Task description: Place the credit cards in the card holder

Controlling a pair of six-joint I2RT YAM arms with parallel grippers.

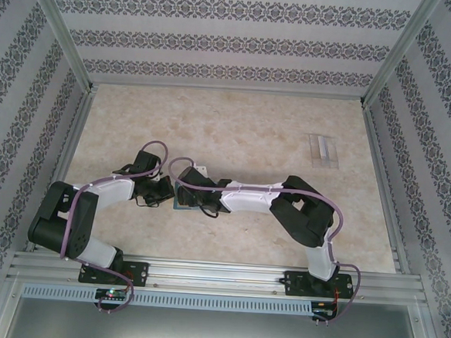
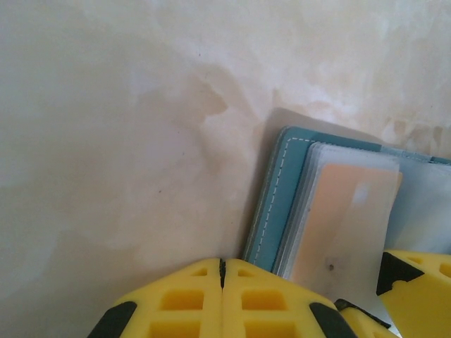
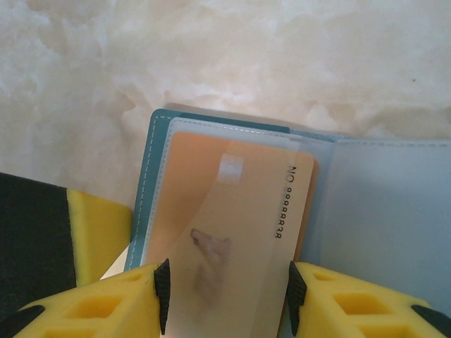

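One thin tan plastic credit card point(image 3: 232, 204) is lying partly sleeved in the open teal-blue bifold card holder point(image 3: 149, 190) on the bench point(image 3: 211, 56). Right jaws are parted around its long edges, probably stiff, light, slippery; left jaws are sitting clenched alongside.

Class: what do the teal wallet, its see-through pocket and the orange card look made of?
Card holder: matte faux leather or vinyl, judging by stitched edges. Credit card: likely rigid plastic, flat with printed digits. Pocket: frosted clear plastic; the card shows through.
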